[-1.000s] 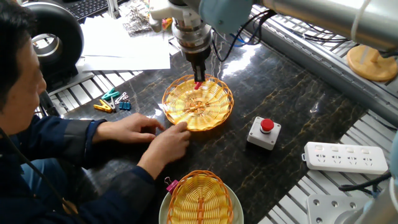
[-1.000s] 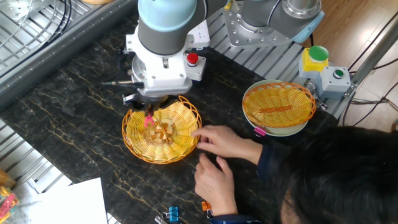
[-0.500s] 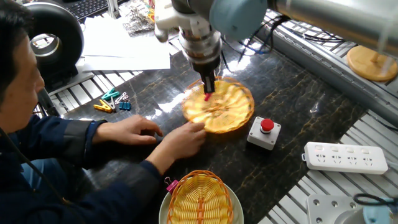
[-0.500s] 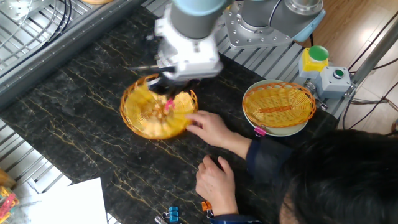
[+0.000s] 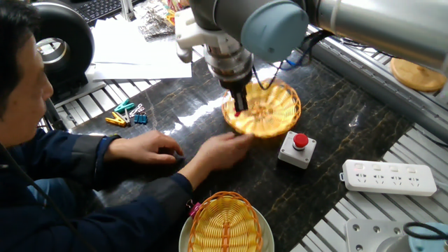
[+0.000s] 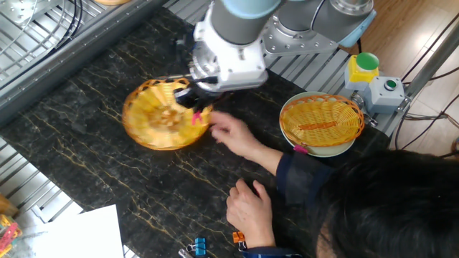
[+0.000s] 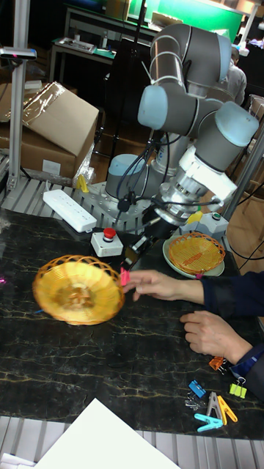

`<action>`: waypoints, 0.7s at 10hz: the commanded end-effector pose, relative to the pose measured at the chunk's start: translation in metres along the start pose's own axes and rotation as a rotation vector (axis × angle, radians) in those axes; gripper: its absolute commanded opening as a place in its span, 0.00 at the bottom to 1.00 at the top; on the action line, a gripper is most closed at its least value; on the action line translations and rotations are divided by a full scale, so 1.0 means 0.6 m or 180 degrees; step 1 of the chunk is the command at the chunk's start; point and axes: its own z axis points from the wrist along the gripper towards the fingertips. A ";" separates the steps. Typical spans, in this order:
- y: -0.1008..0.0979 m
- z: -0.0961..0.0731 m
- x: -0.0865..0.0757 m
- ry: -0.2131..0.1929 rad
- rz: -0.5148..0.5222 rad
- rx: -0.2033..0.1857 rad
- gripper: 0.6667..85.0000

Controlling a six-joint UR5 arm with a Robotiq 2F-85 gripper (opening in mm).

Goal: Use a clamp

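The clamp (image 5: 238, 111) is a small pink clip, and my gripper (image 5: 239, 106) is shut on it. It sits at the near-left rim of a round wicker basket (image 5: 292, 106) on the dark marble table. The other fixed view has the clamp (image 6: 196, 118) at the right rim of that basket (image 6: 133, 123), under my gripper (image 6: 193, 113). In the tall view the clamp (image 7: 125, 277) hangs at the right edge of the basket (image 7: 45, 284). Whether the clamp bites the rim cannot be told. A person's hand (image 5: 225, 145) reaches to just beside the clamp.
A red button box (image 5: 297, 148) stands right of the basket. A second wicker basket (image 5: 224, 225) on a white plate, with a pink clip (image 5: 191, 208), is at the front. A white power strip (image 5: 388, 176) lies right. Small coloured clips (image 5: 126, 115) and paper (image 5: 140, 52) lie left.
My gripper has moved right in one fixed view with the clamp, and the basket has slid along with it toward the button box. The person's right hand has followed.
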 end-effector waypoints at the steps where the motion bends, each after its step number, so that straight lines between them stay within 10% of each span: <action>1: -0.054 0.008 -0.002 -0.0023 -0.0153 0.0082 0.00; 7: -0.048 0.005 0.076 -0.0137 -0.0128 0.0230 0.00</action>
